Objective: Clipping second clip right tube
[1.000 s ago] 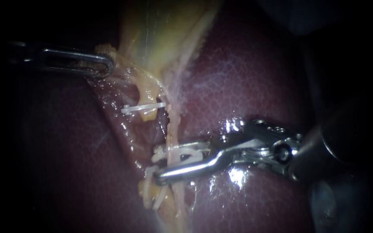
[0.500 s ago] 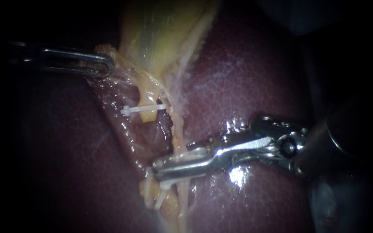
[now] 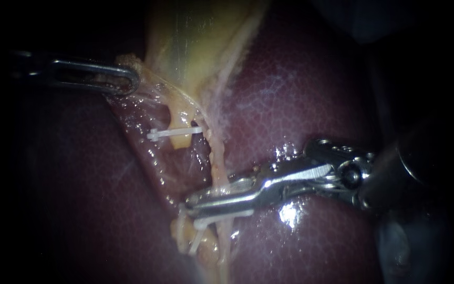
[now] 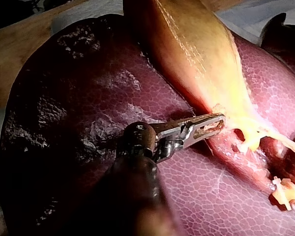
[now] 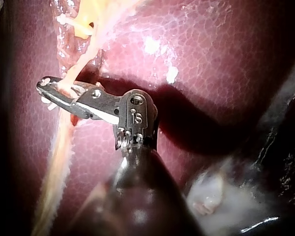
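My right instrument (image 3: 193, 204) comes in from the right, its jaws shut across the pale right tube (image 3: 217, 158) low on the liver (image 3: 300, 94). A white clip edge (image 3: 233, 213) shows under the lower jaw. The right wrist view shows the same grip, the jaws (image 5: 45, 86) closed around the tube (image 5: 64, 132). Another white clip (image 3: 174, 132) sits across the left tube higher up. My left instrument (image 3: 130, 81) is shut on tissue at the edge of the yellow gallbladder (image 3: 195, 42), as the left wrist view confirms (image 4: 217, 123).
White clip pieces (image 3: 196, 241) lie on the yellowish tissue just below the right jaws. Wet liver surface surrounds both instruments. A wooden board (image 4: 10, 64) lies beyond the liver (image 4: 88, 98), and a pale wad (image 5: 211, 196) rests beside the right shaft.
The right instrument's jaws, open around the tube a second ago, have closed on it and stayed closed. The left instrument has held still.
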